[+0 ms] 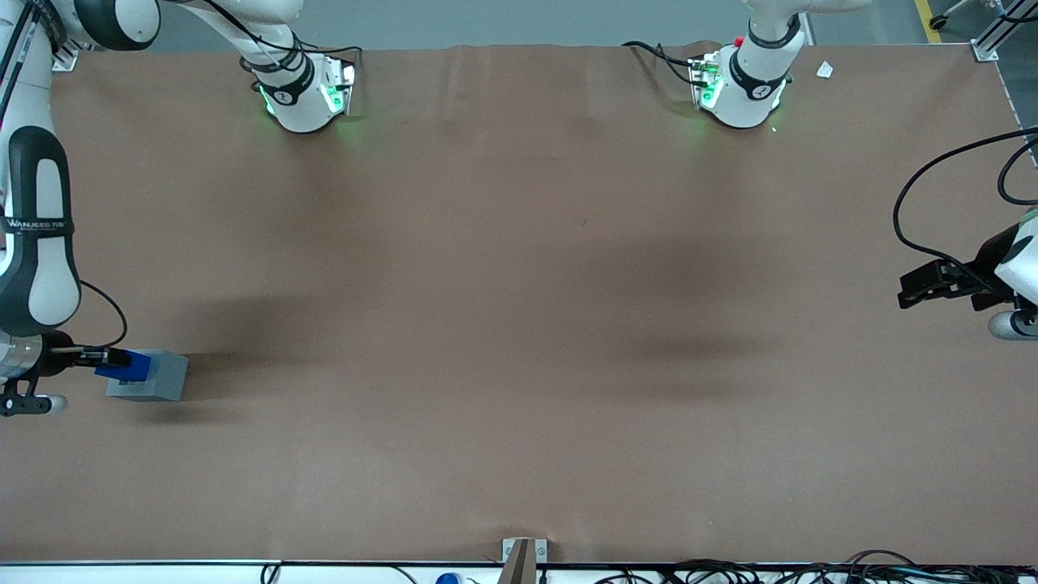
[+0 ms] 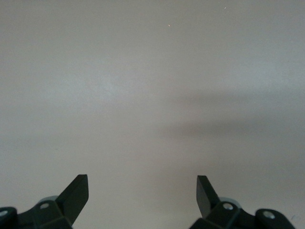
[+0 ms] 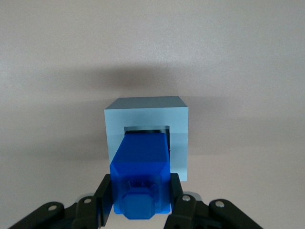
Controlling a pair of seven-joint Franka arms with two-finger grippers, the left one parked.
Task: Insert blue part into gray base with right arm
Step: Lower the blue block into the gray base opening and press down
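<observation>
My gripper [image 1: 104, 358] is at the working arm's end of the table, low over the brown cover, shut on the blue part [image 1: 130, 365]. In the right wrist view the black fingers [image 3: 106, 192] press on both sides of the blue part [image 3: 143, 164], with my gripper [image 3: 141, 193] centred on it. The part's leading end reaches into the square recess of the gray base [image 3: 180, 125], whose opening faces the gripper. The gray base [image 1: 162, 377] rests on the table, touching the blue part. The part's tip inside the recess is hidden.
Two white arm bases with green lights [image 1: 304, 93] [image 1: 742, 85] stand along the table edge farthest from the front camera. A small metal bracket [image 1: 523, 556] sits at the nearest edge. A white scrap [image 1: 825, 70] lies toward the parked arm's end.
</observation>
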